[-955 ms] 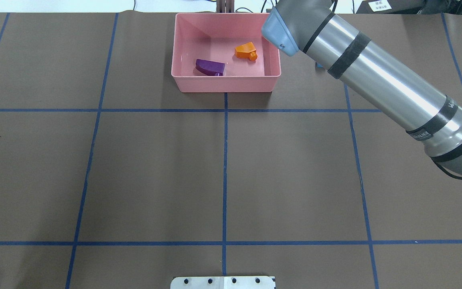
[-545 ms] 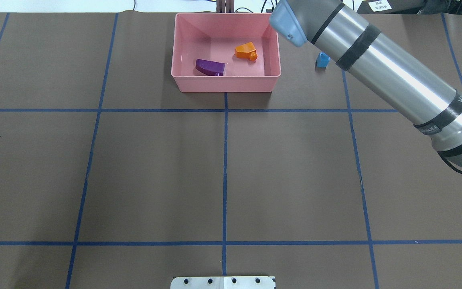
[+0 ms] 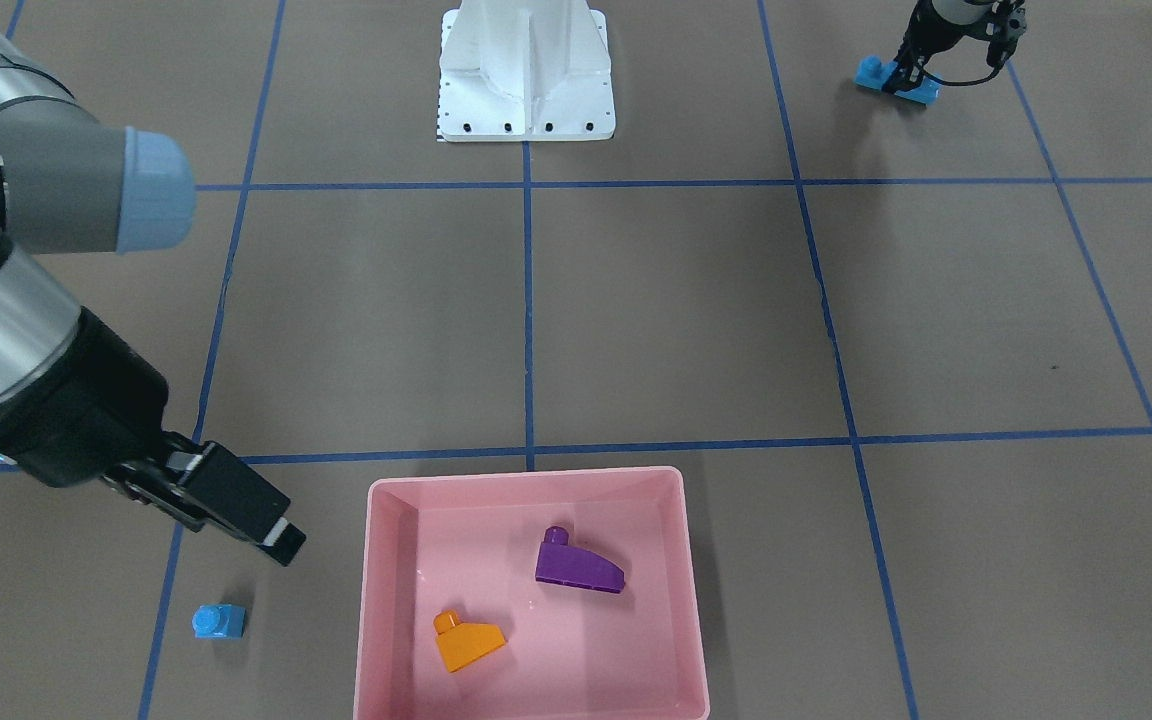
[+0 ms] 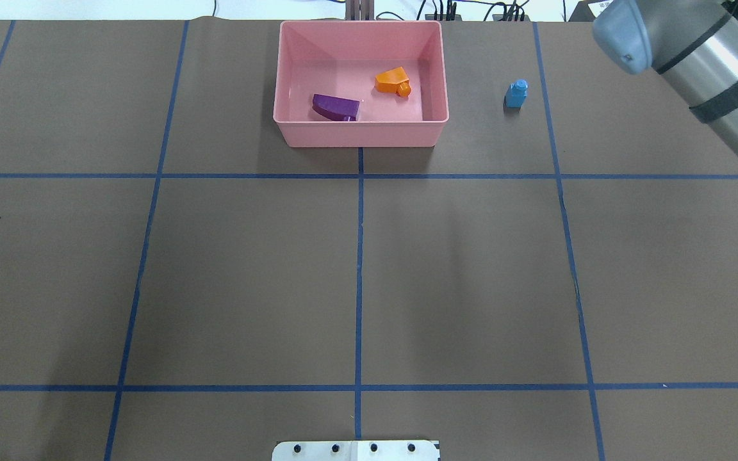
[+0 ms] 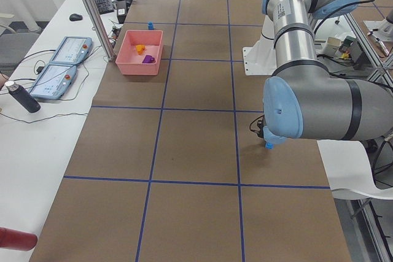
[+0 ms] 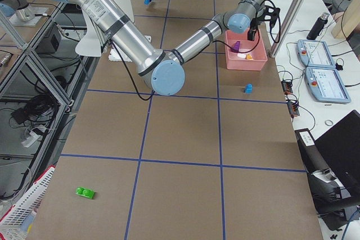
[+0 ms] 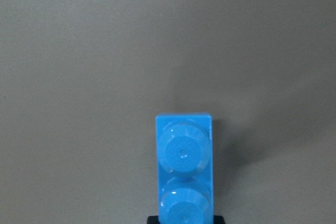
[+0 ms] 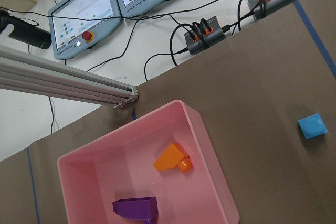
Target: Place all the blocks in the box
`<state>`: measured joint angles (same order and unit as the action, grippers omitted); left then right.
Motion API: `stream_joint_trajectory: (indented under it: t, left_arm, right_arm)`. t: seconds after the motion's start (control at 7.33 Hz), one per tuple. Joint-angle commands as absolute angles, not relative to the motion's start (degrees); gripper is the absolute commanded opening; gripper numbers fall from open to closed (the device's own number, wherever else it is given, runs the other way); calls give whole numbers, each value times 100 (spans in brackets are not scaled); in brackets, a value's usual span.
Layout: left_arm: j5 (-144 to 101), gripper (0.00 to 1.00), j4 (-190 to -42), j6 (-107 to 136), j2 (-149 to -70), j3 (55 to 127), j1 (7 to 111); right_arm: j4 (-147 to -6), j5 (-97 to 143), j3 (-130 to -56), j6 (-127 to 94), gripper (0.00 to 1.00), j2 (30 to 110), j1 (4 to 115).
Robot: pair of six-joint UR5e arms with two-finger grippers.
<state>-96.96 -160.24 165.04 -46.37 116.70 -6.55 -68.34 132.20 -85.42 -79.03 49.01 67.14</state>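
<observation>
Right arm (image 4: 696, 57) now off the box (image 4: 360, 131), tiny blue brick (image 4: 516, 94) stud-up nearby (right tool's gap unclear)

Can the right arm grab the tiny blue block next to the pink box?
Probably yes. The right tool hangs high above and to the side of the tiny blue block, which sits in the open outside the pink box, with nothing between them.
</observation>
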Motion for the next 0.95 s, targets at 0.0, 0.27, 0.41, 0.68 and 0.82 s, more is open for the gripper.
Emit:
stream_joint_trajectory:
  t: [0.0,0.27,0.41,0.68,0.82]
  left_arm:
    - [-10087,0,-16234,16471,-4596,12170,-91]
    - [-10231,0,-16216,16017,-5102,12515,594]
    - [-10335,0,-15850,15605,-5829,12507,1198]
    - [-11725,0,-13358,14648,-8334,12376,2891]
    - [-12194,0,-11976,14216,-9585,12227,3301]
  right_arm:
    - [-6855,13351,-9400,-7534,100,5971,6960]
    - [-6864,13446,-10253,-6965,100,7262,7066]
    - [-6856,13569,-10553,-6587,99,7895,7223]
    - [-6855,13579,-10714,-6145,100,8524,7260]
    - [-6855,13597,-10705,-6144,100,8604,7260]
